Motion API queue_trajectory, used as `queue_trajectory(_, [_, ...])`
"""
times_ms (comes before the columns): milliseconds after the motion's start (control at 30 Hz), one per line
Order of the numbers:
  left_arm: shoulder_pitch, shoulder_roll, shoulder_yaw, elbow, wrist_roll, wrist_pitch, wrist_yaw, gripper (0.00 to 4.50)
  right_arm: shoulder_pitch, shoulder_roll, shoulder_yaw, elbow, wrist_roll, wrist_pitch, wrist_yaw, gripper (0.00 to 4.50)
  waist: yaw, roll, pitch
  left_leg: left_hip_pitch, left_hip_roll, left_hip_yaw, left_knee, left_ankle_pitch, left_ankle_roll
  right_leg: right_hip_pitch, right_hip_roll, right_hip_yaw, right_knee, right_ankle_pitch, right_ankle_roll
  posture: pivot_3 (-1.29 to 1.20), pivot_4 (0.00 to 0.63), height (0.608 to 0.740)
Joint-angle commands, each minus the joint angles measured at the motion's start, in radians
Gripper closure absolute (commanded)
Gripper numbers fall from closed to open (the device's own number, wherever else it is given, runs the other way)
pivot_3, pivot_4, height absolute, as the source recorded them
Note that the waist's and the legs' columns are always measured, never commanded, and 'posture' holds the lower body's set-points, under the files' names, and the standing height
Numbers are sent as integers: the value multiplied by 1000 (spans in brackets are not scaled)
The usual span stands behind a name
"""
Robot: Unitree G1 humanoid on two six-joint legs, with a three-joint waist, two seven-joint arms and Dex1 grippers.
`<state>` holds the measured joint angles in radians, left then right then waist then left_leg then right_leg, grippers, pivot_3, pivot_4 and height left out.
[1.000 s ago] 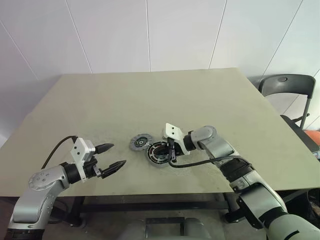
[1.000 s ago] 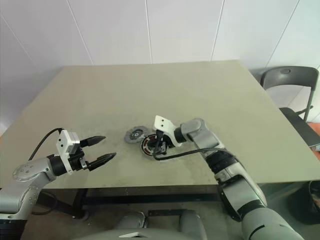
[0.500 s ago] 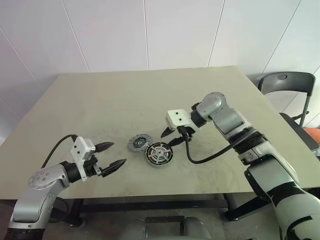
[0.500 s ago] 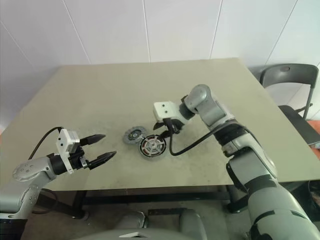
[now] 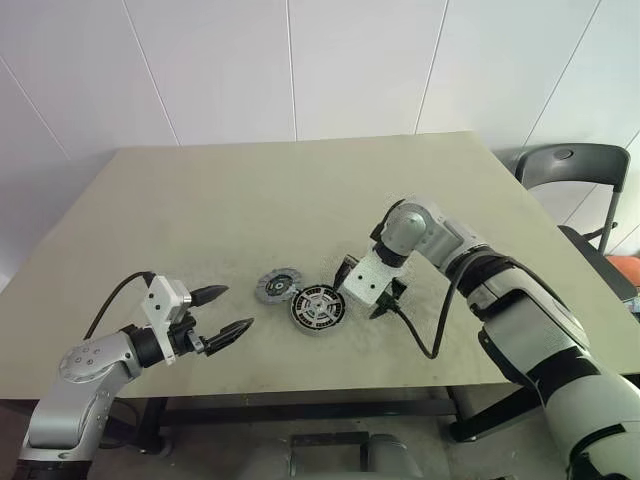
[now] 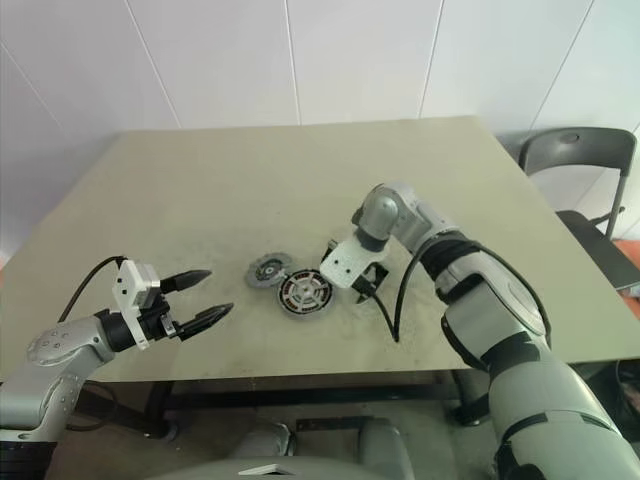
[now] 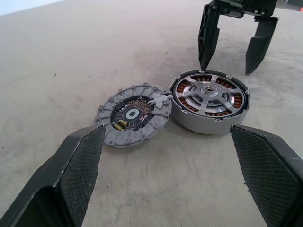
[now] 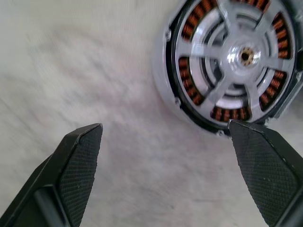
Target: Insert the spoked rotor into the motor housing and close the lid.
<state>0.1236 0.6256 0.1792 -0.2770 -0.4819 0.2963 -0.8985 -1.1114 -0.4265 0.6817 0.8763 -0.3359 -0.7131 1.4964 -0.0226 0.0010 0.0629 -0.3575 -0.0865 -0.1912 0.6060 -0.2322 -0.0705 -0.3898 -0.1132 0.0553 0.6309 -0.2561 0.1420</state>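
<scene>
Silver-grey jointed arms, black cables, white wrist blocks, black ridged fingers (image 7: 75, 175).

Broad olive-grey table (image 5: 250, 200), matte top, faintly scuffed and dusted pale around centre, spanning most of the head view. Dark crossbar (image 5: 300, 410) under its near edge at 6 o'clock. White panelled wall (image 5: 300, 60) behind, from 10 to 2 o'clock, split by thin vertical and slanting seams. Dark folding chair (image 5: 575, 170) at 3 o'clock, just off the table's far right corner, round hole in its backrest. Small patch of something orange-red (image 5: 628, 270) on the right edge, at 3 o'clock, too little visible to identify. Grey floor (image 5: 220, 450) below the table at 7 o'clock.
</scene>
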Motion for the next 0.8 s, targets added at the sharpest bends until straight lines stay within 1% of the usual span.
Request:
queue_trajectory(33, [-4, 2, 8, -31, -1, -16, 6, 0, -48, 19, -5, 35, -31, -74, -49, 30, 0, 0, 0, 0, 0, 0, 0, 0, 0, 0, 0, 0, 0, 0, 0, 0, 0, 740])
queue_trajectory(133, [-4, 2, 5, -33, 0, -17, 8, 0, -60, 28, 2, 71, -67, -109, -81, 30, 1, 0, 0, 0, 0, 0, 0, 0, 0, 0, 0, 0, 0, 0, 0, 0, 0, 740])
queue_trajectory(300, [-10, 0, 2, -33, 2, -18, 11, 0, -54, 43, 0, 92, -86, -126, -91, 30, 1, 0, 0, 0, 0, 0, -1, 0, 0, 0, 0, 0, 0, 0, -1, 0, 0, 740])
queue_trajectory(333, [-10, 0, 2, -33, 2, -17, 11, 0, -51, 45, 0, 92, -85, -127, -86, 415, 1, 0, 0, 0, 0, 0, -1, 0, 0, 0, 0, 0, 0, 0, -1, 0, 0, 740])
queue_trajectory(367, [-11, 0, 1, -33, 3, -18, 11, 0, -48, 46, 0, 91, -87, -128, -86, 628, 0, 0, 0, 0, 0, 0, -1, 0, 0, 0, 0, 0, 0, 0, -1, 0, 0, 740])
queue_trajectory(400, [-11, 0, 1, -33, 3, -19, 12, 0, -46, 48, 1, 90, -88, -128, -87, 939, 0, 0, 0, 0, 0, 0, -1, 0, 0, 0, 0, 0, 0, 0, -1, 0, 0, 740])
queue_trajectory(533, [-12, 1, 2, -31, 5, -22, 14, 0, -38, 56, -8, 75, -75, -101, -72, 2301, 0, 0, 0, 1, 0, -1, -1, 0, 0, 0, 0, 0, 0, 0, -1, 0, 0, 740])
queue_trajectory(567, [-12, 1, 2, -31, 6, -22, 15, 0, -34, 59, -12, 66, -70, -88, -71, 2711, 0, 0, 0, 1, 0, -1, -1, 0, 0, 0, 0, 0, 0, 0, -1, 0, 0, 740])
queue_trajectory(700, [-15, 0, 2, -29, 8, -24, 16, 0, -13, 62, -25, 2, -44, -14, -46, 4062, 2, 0, 0, 2, 0, -1, -1, 0, 0, 1, 0, 0, 0, 0, -1, 0, 0, 740])
queue_trajectory(733, [-16, 0, 2, -28, 9, -24, 16, 0, -4, 61, -30, -22, -36, 13, -34, 4284, 1, 0, 0, 2, 0, -1, -1, 0, 0, 1, 0, 0, 0, 0, -1, 0, 0, 740])
queue_trajectory(767, [-18, 0, 2, -27, 10, -23, 16, 0, 3, 59, -32, -43, -30, 34, -25, 4396, 0, 0, 0, 2, 0, -1, -1, 0, 0, 1, 0, 0, 0, 0, -1, 0, 0, 740])
queue_trajectory(800, [-19, 0, 2, -26, 10, -23, 16, 0, 10, 56, -34, -65, -26, 54, -24, 4400, 0, 0, 0, 2, 0, -1, 0, 0, 0, 1, 0, 0, 1, 0, -1, 0, 0, 740])
